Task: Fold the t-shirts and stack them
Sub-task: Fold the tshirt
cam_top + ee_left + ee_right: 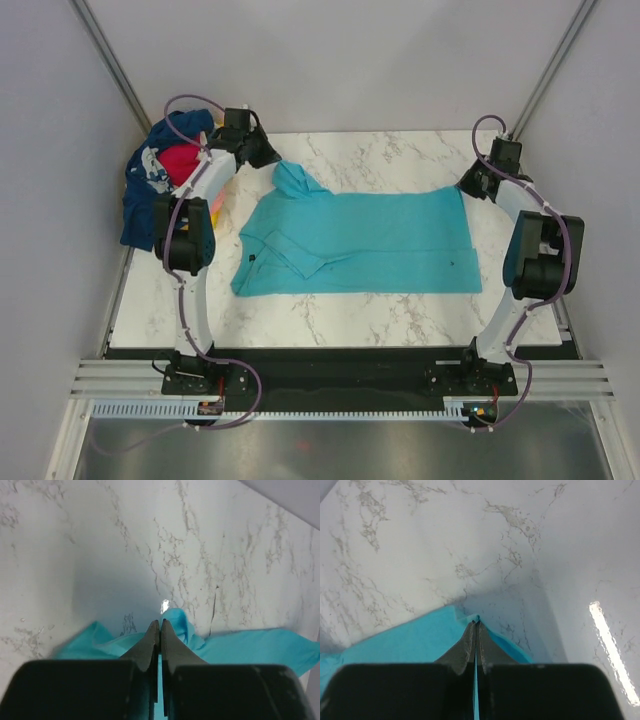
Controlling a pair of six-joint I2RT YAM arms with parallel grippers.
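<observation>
**White marble, one shirt partly folded, a heap at the corner**

The marble table point(350, 310) under my claws is white with grey veins. The teal t-shirt point(370, 245) lies partly folded on it, its far edge lifted between my left claw point(262, 152) and my right claw point(470, 185), spreading from both back toward my bases. Each claw is pinched closed on a far edge of it. Left of my left claw, a heap of navy and red shirts point(160, 175) sits at the table's far corner.

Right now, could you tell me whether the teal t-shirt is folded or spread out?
Partly folded: the teal t-shirt lies on the table, far corners lifted by left gripper and right gripper.
</observation>
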